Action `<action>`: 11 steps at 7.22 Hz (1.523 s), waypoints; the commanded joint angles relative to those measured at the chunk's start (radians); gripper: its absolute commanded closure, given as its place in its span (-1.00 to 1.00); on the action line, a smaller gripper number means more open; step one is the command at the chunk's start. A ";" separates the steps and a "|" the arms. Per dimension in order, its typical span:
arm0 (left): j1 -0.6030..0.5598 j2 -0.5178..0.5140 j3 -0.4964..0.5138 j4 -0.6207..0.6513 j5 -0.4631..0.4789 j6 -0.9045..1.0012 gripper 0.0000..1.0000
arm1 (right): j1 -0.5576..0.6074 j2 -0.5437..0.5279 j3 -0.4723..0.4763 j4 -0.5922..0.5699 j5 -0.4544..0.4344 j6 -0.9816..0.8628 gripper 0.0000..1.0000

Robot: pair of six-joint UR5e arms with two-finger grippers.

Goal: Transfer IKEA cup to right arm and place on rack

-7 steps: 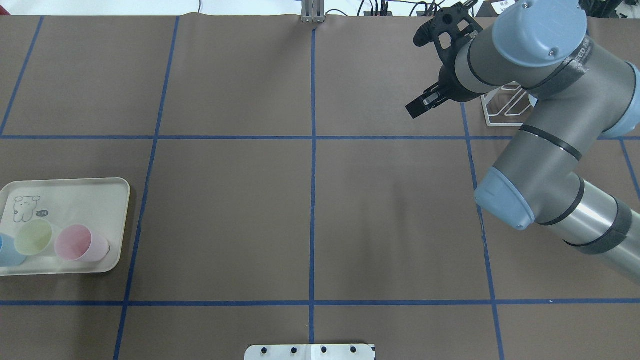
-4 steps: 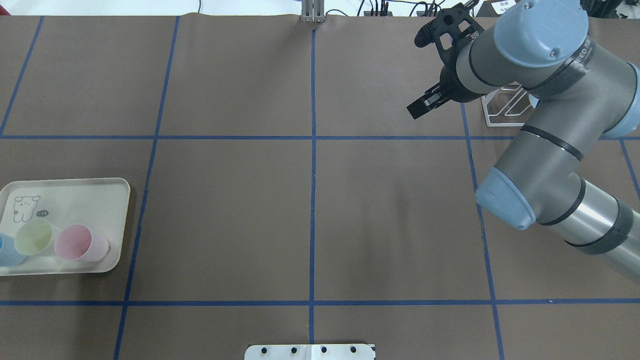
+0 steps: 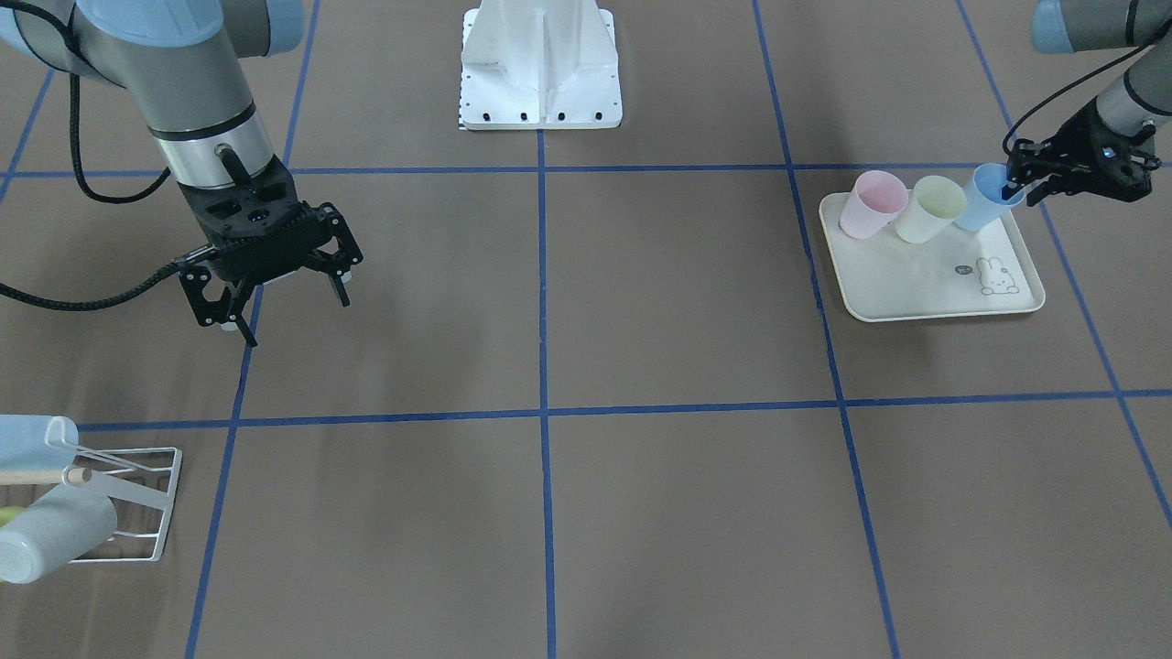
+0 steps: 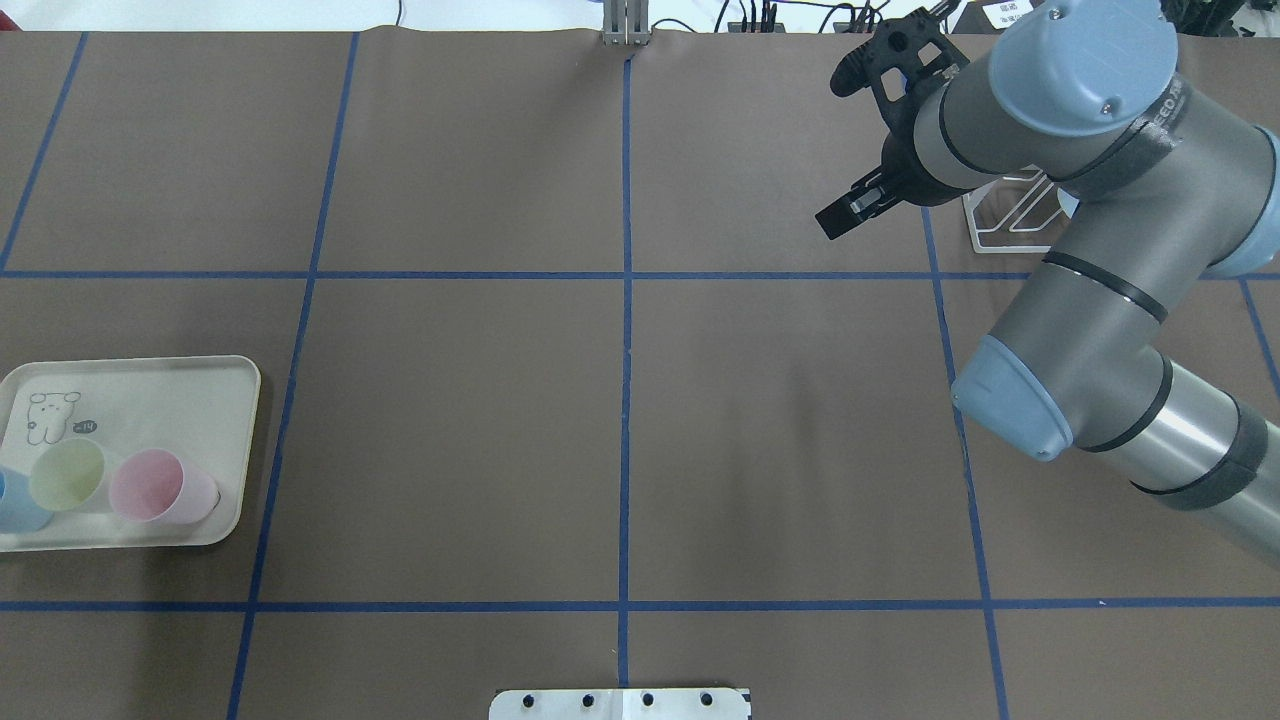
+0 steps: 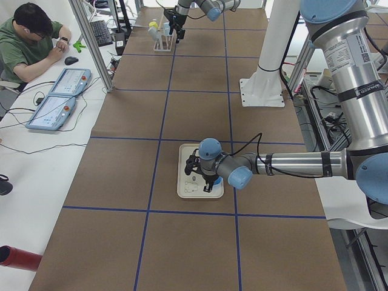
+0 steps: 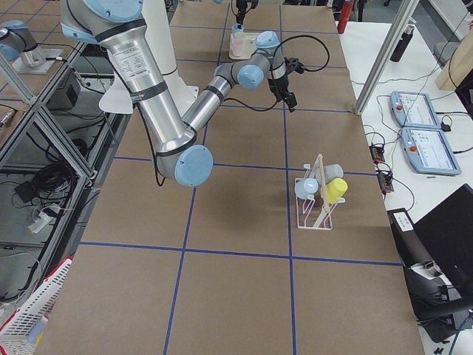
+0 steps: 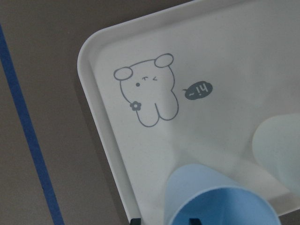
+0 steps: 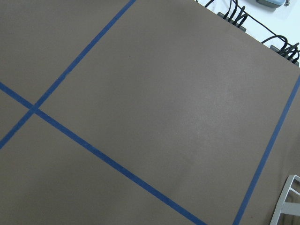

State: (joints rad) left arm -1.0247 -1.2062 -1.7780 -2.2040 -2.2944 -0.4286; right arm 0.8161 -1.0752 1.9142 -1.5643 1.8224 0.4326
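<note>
right claw (image 3: 298,320), not shifted (jaws apart)

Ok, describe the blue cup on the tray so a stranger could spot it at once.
Find the cream tray with a bunny drawing on the robot's left. Three cups line its edge nearest the robot: pink cup, yellow cup, then the blue cup outermost. It alone is blue, with the left pincer at its rim.
</note>
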 commanded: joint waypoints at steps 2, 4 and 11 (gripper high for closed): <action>-0.001 -0.007 -0.009 0.003 -0.052 0.007 1.00 | 0.000 0.000 -0.001 0.003 0.000 -0.002 -1.00; -0.050 -0.015 -0.014 0.009 -0.042 0.013 1.00 | -0.002 0.003 0.000 0.003 -0.005 0.000 -1.00; -0.216 -0.405 -0.020 0.231 -0.064 -0.323 1.00 | -0.041 0.031 -0.027 0.313 -0.012 0.085 -1.00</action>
State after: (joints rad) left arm -1.2402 -1.5150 -1.7947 -2.0026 -2.3250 -0.5869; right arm 0.7881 -1.0474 1.8938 -1.3648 1.8140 0.4653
